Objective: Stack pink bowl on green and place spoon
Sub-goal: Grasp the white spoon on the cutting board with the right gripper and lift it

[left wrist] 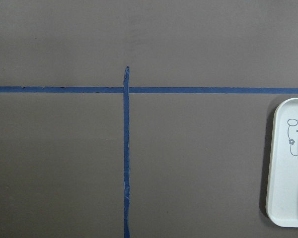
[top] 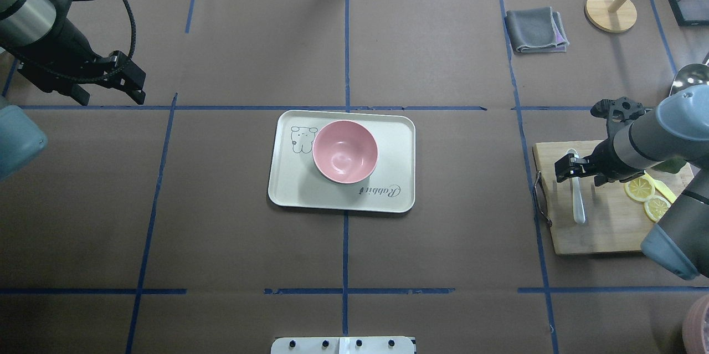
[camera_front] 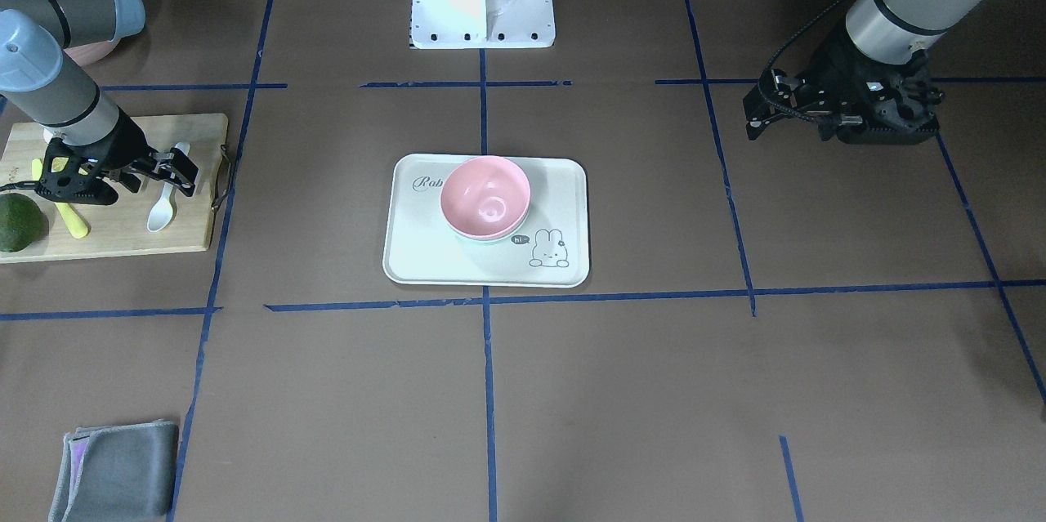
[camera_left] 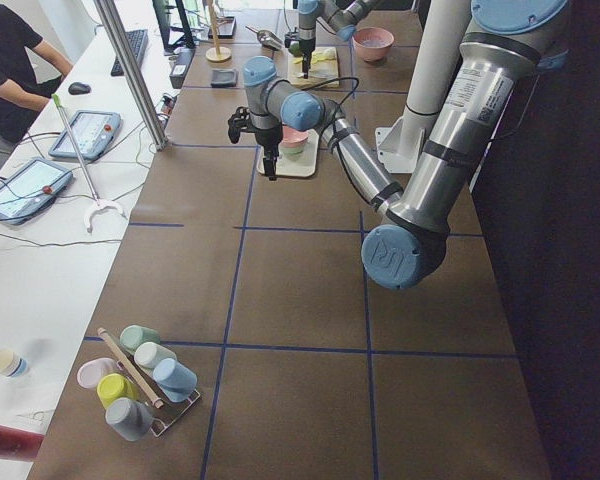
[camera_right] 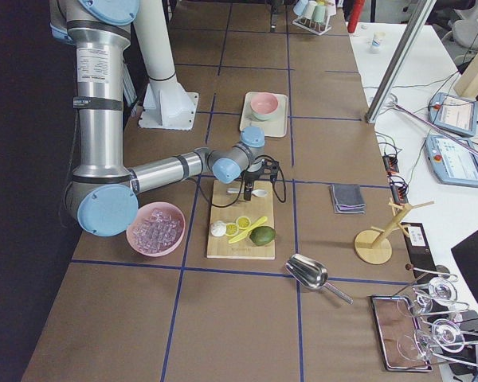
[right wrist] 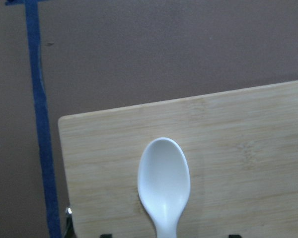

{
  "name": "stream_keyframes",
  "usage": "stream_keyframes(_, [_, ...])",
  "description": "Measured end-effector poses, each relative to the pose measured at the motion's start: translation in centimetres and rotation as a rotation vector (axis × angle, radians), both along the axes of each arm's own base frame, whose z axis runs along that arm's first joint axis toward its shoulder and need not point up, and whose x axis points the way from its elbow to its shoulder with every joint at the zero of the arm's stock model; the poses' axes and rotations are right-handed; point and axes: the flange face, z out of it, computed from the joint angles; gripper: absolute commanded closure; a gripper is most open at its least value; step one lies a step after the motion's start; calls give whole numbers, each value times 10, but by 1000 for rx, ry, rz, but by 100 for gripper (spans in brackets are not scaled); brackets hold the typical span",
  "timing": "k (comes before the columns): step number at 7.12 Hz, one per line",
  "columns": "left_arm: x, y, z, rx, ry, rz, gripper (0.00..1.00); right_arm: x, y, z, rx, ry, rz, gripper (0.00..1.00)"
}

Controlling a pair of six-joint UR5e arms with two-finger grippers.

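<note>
Overhead exterior, you see pink bowl nested in green bowl on tray mid-frame, spoon flat on board right, right pincer apart astride its handle, left pincer apart upper left above desk.

The left arm comes in from the side and stays up high. Its wrist is turned so the left gripper points straight down. The two fingers are spread apart, and there is nothing between them. A black cable loops along this wrist.

The right arm reaches out, with its elbow bent. Its wrist turns the right gripper to point down. This gripper is very low. Its fingers are spread wide too, and they are not squeezing anything. The two arms are far apart, one on each side.
</note>
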Motion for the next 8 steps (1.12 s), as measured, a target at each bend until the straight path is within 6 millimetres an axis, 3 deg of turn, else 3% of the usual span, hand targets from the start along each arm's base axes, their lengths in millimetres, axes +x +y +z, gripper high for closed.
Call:
stream_keyframes(1, [0,0,0,-1,0,0,0,0,0,-1,0,-1,0,84])
stream_keyframes(2, [0,0,2,-3,-2,0,0,0,0,-1,2,-2,0,96])
stream_keyframes(3, [0,0,4,-6,-4,1,0,0,0,-2,3,-4,-1,100])
stream_keyframes(6, [0,1,6,-9,-6,1,0,3,2,-13,11,-20,-1,100])
stream_keyframes(8, [-4,1,8,2,-6,7,0,20,3,-50,-5,-57,4,100])
